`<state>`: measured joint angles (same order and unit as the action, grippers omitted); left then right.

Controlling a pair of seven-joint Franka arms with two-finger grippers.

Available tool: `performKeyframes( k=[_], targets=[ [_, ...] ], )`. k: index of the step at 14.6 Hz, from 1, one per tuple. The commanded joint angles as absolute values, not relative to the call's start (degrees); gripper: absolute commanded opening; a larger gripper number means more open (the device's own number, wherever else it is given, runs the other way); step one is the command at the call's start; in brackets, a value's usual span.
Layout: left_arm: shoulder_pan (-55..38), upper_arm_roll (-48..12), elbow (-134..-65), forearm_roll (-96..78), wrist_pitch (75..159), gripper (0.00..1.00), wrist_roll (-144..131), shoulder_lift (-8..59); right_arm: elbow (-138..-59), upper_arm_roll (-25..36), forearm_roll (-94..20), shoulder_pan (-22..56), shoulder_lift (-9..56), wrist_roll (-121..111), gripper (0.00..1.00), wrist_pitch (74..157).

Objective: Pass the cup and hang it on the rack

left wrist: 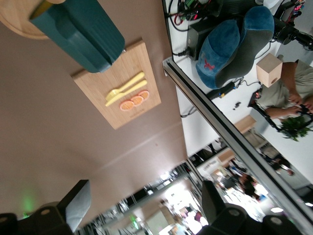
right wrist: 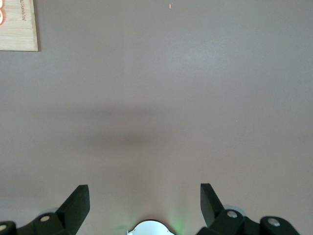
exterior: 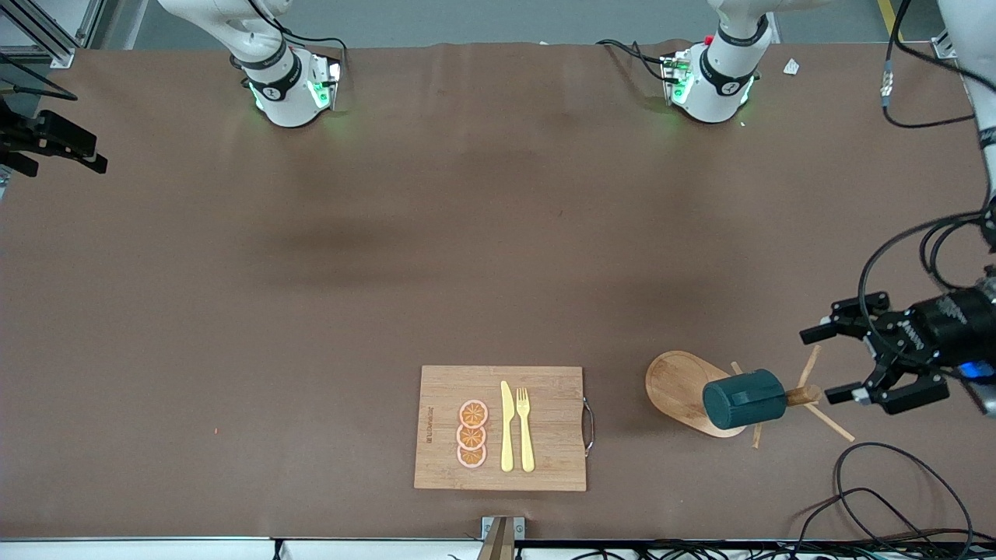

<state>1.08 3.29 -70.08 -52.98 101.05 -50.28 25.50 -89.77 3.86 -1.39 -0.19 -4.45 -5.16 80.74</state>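
Front view shows the cup (exterior: 743, 399) already on the rack (exterior: 685, 386): the teal mug sits over the central post, its closed bottom toward the oval base, with pegs sticking out past its mouth toward the left arm's end of the table. The rack stands beside the cutting board (exterior: 500, 428), toward the left arm's end of the table.

The left gripper (exterior: 826, 364) hangs just beside the peg tips, its fingers spread wide and holding nothing. Left wrist view confirms this: both fingers (left wrist: 76, 204) are apart with bare space between them, and the cup (left wrist: 80, 32) lies well clear of them.

The right gripper (right wrist: 144, 200) is also wide open and empty, looking down on bare table (right wrist: 195, 98); that arm waits.

Judgement: hanging appears complete, and the step in hand is the left arm's retreat. To do it well, the gripper should draw away along the line of the post, clear of the thin pegs, with the fingers kept spread so neither pad catches a dowel. A sideways sweep risks clipping a peg and tipping the light rack, which would shake the cup loose. How securely the handle is seated on a peg cannot be determined here, so the withdrawal should be slow and free of contact.
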Motion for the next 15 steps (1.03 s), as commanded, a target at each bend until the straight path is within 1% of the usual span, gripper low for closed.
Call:
performKeyframes(
  k=[1, 4, 7, 9, 12, 13, 15],
  targets=[
    [-2.01, 3.34, -71.81, -39.61, 100.99, 1.0, -50.1, 20.49, -91.14, 3.69, -1.67, -0.44, -5.8, -5.71, 1.0, 80.86],
    [-6.58, 3.17, -72.24, -23.17, 100.55, 1.0, -49.66, 16.71, -91.14, 3.69, -1.67, -0.44, -5.8, -5.8, 1.0, 80.86],
    [-6.86, -0.69, -72.77, -8.3, 93.72, 1.0, -39.6, 13.37, -91.14, 3.69, -1.67, -0.44, -5.8, -5.71, 1.0, 80.86],
    [-6.95, -0.53, -75.39, -5.72, 93.16, 1.0, -30.98, 10.04, -91.14, 3.69, -1.67, -0.44, -5.8, -5.71, 1.0, 80.86],
    [-5.11, 0.09, -83.56, -5.45, 93.08, 1.0, -19.72, 3.54, -91.14, 3.69, -1.67, -0.44, -5.8, -5.8, 1.0, 80.86],
    [-4.14, 0.0, -85.06, -5.19, 92.99, 1.0, -16.56, 2.3, -91.14, 3.69, -1.67, -0.44, -5.8, -5.8, 1.0, 80.86],
    [-4.22, 0.0, -85.96, -3.18, 88.88, 1.0, -13.28, 0.88, -91.14, 3.69, -1.67, -0.44, -5.8, -5.8, 1.0, 80.86]
  ],
)
